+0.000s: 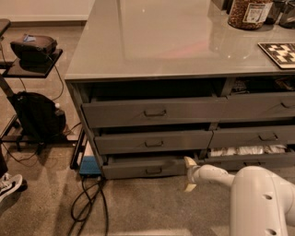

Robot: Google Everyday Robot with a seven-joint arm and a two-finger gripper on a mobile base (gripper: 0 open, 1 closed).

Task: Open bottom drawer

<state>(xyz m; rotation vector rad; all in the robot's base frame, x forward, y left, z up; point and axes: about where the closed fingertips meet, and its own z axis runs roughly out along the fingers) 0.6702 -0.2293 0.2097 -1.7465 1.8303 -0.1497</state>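
Observation:
The bottom drawer (138, 168) is the lowest dark grey drawer in the left column of the cabinet. Its front stands out a little, with a dark gap above it. Its small central bail handle (153, 170) is free. My gripper (188, 174) is at the right end of this drawer's front, to the right of the handle. Its two cream fingers stand one above the other, spread apart, holding nothing. The white forearm (216, 175) comes in from the lower right.
A like grey drawer (251, 160) to the right shows white bundles (249, 150). Two wider drawers (147, 112) sit above. A blue box (89, 166) and black cables (90, 203) lie on the floor at left, near a black bag (39, 115). A chessboard (282, 53) and jar (249, 13) are on top.

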